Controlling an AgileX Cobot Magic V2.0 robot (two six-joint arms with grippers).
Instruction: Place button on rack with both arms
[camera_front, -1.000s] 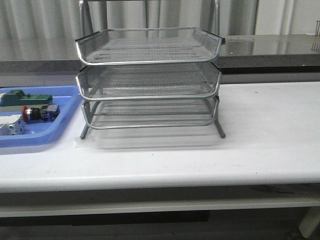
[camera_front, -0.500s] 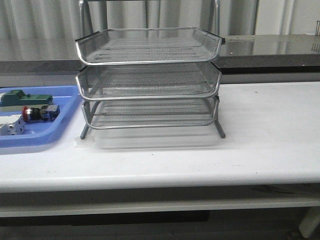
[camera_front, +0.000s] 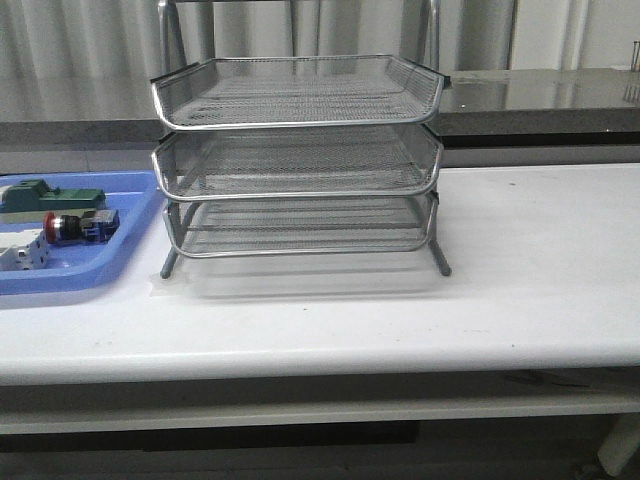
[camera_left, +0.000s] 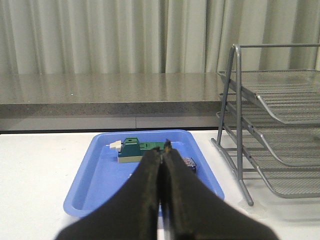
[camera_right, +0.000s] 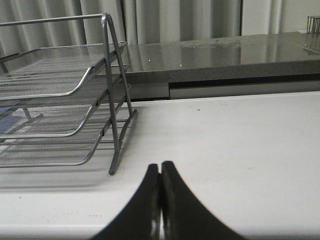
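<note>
Nothing is moving since the earlier frames — button (camera_front: 75, 226) is lying in tray (camera_front: 90, 272) at tabletop's left edge, rack (camera_front: 297, 160) waiting, both grippers (camera_left: 161, 159) (camera_right: 160, 172) pressed together, empty.

The left black pincer (camera_left: 162, 150) has its two fingers pressed together, empty, held level above the white tabletop (camera_left: 35, 180). The right black pincer (camera_right: 160, 172) is likewise closed and empty, high over that tabletop.

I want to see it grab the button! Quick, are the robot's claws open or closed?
Left claw: closed, holding nothing.
Right claw: closed, holding nothing.
</note>
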